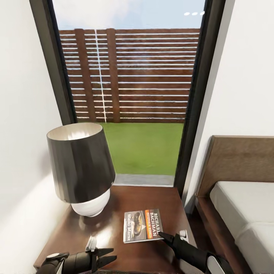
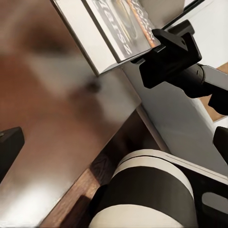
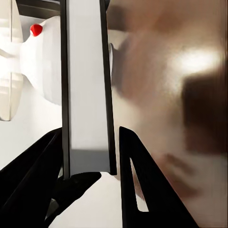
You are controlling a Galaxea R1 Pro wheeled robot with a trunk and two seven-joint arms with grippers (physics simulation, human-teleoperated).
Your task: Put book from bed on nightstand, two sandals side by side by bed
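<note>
You have a nightstand [image 1: 114,243] in dark-brown wood, polished glossy enough to mirror the lamp. On it, the book [image 1: 141,225]: paper, a slick printed cover, plain white page edges [image 3: 88,85] in the right wrist view. The lamp [image 1: 80,169] has a matt dark shade, pale inside, over a smooth white glossy base. Your right gripper [image 1: 163,236] and left gripper [image 1: 108,257] are matt black plastic. The bed [image 1: 238,160] has a matt brown wood-grain frame and a light-grey cloth mattress.
</note>
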